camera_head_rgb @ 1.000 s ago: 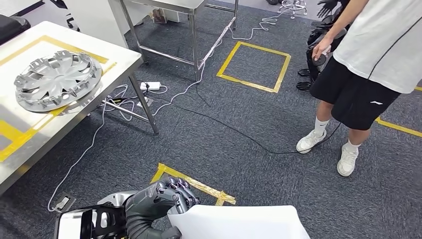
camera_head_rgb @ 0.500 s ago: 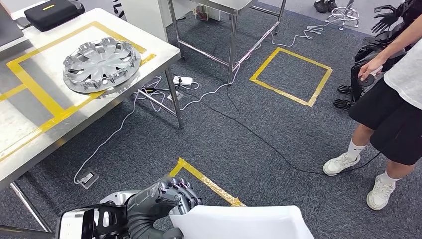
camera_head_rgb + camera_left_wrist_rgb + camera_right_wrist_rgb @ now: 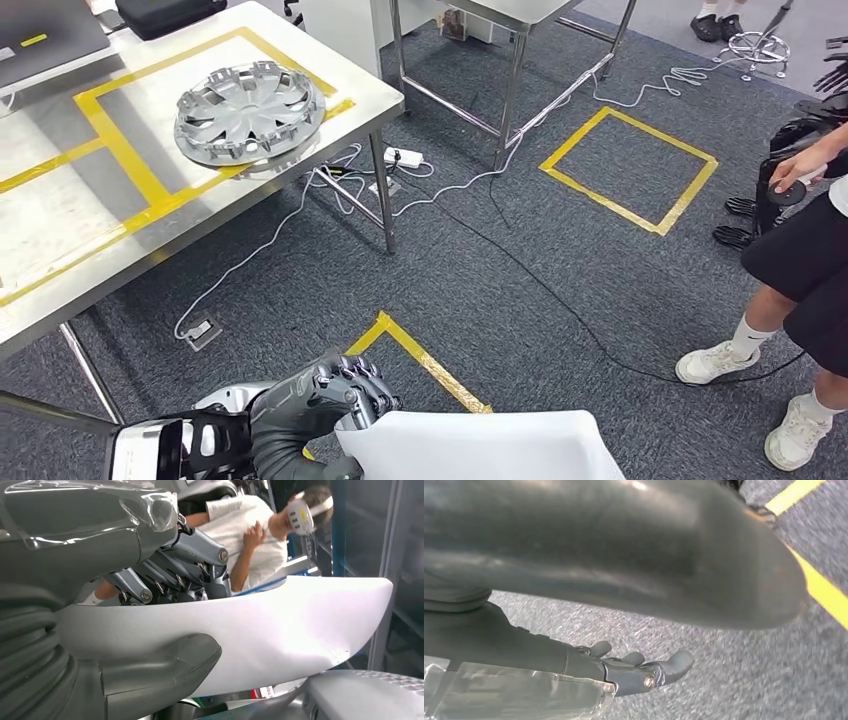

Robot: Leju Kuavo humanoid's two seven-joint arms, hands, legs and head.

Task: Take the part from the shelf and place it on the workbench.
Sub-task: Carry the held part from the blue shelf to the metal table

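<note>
One white part [image 3: 480, 447] sits low in the head view, a broad smooth shell with a curved edge, and the left hand [image 3: 320, 405] grips it: dark fingers [image 3: 362, 385] curl over the part's near edge, and in the left wrist view the thick grey thumb [image 3: 165, 665] presses one face of the part [image 3: 280, 625] while the fingers [image 3: 195, 555] clamp the other side. The right hand [image 3: 644, 670] appears in the right wrist view above grey carpet, its fingers stretched out and apart with nothing between them; a large dark rounded shape lies across that picture.

Ahead and to the left of the part stands the workbench [image 3: 60, 260], a steel table marked with yellow tape. A silver hubcap [image 3: 250, 112] rests on its far corner, lying across one tape line, and a dark case [image 3: 170, 15] sits beyond it at the table's back edge. On the floor beyond the part, a yellow tape corner [image 3: 415, 355] lies just ahead of the left hand. Cables [image 3: 520, 270] run over the carpet from under the workbench, past a white power strip [image 3: 405, 158]. Farther off, a yellow tape square [image 3: 630, 170] marks the floor. To the right of the part, well apart, a person [image 3: 800, 300] in dark shorts and white shoes stands holding a small round object.
</note>
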